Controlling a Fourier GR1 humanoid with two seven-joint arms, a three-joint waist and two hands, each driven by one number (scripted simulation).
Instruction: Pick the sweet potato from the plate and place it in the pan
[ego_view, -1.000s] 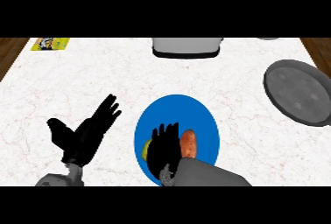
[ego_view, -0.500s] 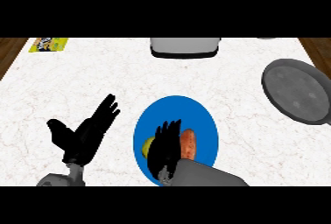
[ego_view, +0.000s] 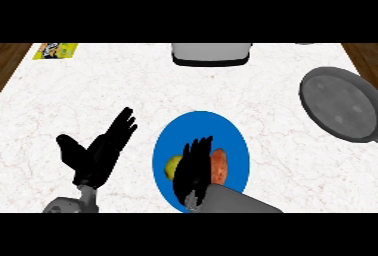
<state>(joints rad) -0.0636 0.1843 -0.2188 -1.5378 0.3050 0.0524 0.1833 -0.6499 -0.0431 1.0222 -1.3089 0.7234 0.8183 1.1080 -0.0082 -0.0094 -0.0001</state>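
- Light is bright and even over the whole white marbled counter (ego_view: 244, 95), with no visible source.
- No cast shadows show beneath the objects.
- No glare or hot spots appear.
- The black hands read as flat dark shapes, with little surface detail.

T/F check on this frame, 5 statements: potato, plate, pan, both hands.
1. The sweet potato lies on the blue plate. True.
2. The pan sits at the counter's left edge. False: it is at the right, beyond the plate.
3. The right hand is over the plate, just left of the sweet potato. True.
4. The left hand holds the sweet potato. False: it rests open on the counter, left of the plate, holding nothing.
5. The sweet potato is already in the pan. False: the pan holds nothing; the potato is on the plate, with a yellow-green item showing on the right hand's other side.
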